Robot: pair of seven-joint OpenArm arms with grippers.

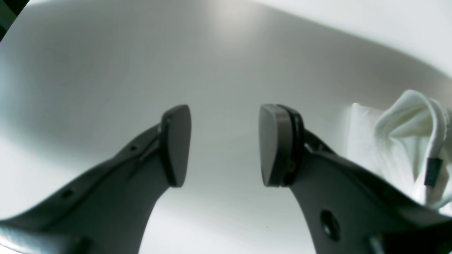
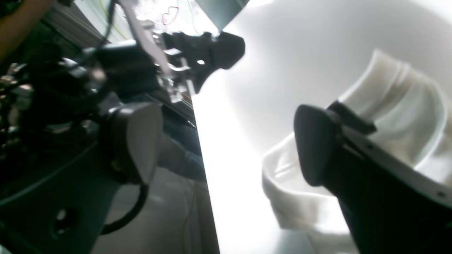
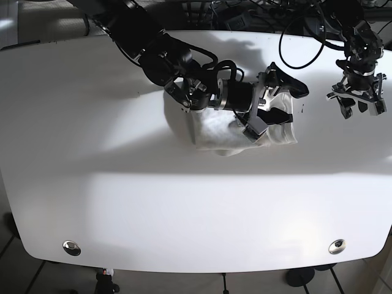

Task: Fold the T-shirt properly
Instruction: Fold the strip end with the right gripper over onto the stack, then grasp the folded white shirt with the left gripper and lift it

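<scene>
The white T-shirt (image 3: 214,131) lies bunched in a compact heap at the middle of the white table (image 3: 122,196). My right gripper (image 3: 283,101) reaches over its right end, open, one finger on each side of the cloth's edge, holding nothing. In the right wrist view the right gripper (image 2: 226,144) gapes wide, and the T-shirt (image 2: 395,106) lies behind its right finger (image 2: 314,148). My left gripper (image 3: 359,108) hangs open over bare table at the far right, apart from the shirt. In the left wrist view the left gripper (image 1: 224,144) is empty, with the T-shirt (image 1: 402,141) off to its right.
Cables and arm mounts (image 3: 294,18) crowd the table's back edge. Two metal bolts (image 3: 72,247) (image 3: 336,246) sit near the front corners. The right wrist view shows the table edge (image 2: 206,165) with dark equipment (image 2: 53,88) beyond it.
</scene>
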